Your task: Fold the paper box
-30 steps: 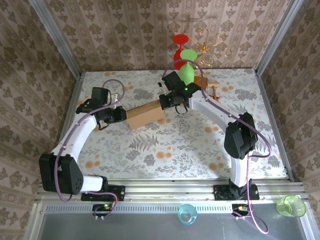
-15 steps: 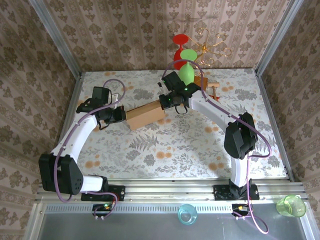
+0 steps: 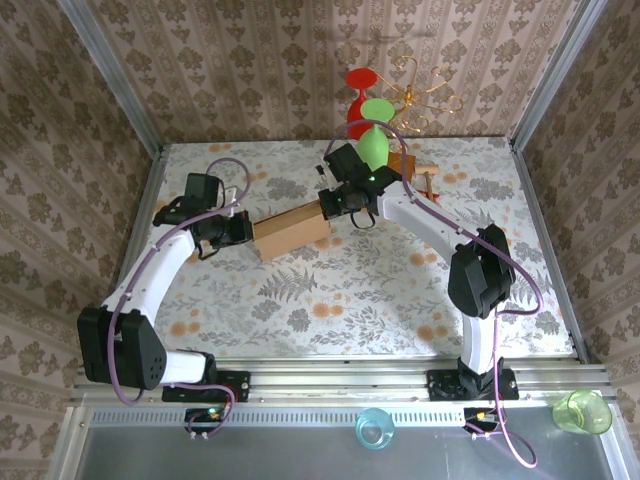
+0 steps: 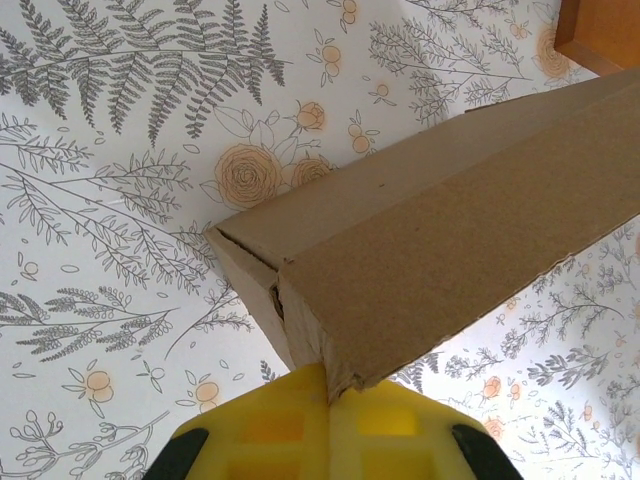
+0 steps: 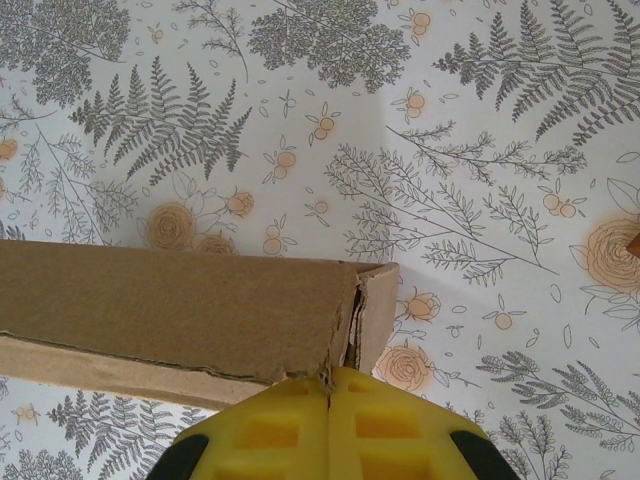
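Note:
The paper box [image 3: 292, 228] is a long, light-brown cardboard shape held off the flowered table between both arms. My left gripper [image 3: 246, 231] is at its left end and my right gripper [image 3: 331, 204] at its right end. In the left wrist view the yellow fingers [image 4: 260, 430] of the left gripper [image 4: 327, 375] are shut on a ragged corner of the box [image 4: 450, 230]. In the right wrist view the right gripper [image 5: 329, 378] pinches the box [image 5: 170, 300] at its end corner, where a side flap [image 5: 375, 310] stands slightly apart.
Behind the right gripper stand a red goblet [image 3: 360, 85] and a green goblet [image 3: 376, 140], a gold wire stand [image 3: 420, 90] and a small orange-brown box [image 3: 404, 163], whose corner [image 4: 600, 30] shows at the left wrist view's edge. A teal cup [image 3: 373, 428] and a green cup [image 3: 582, 411] sit on the near ledge.

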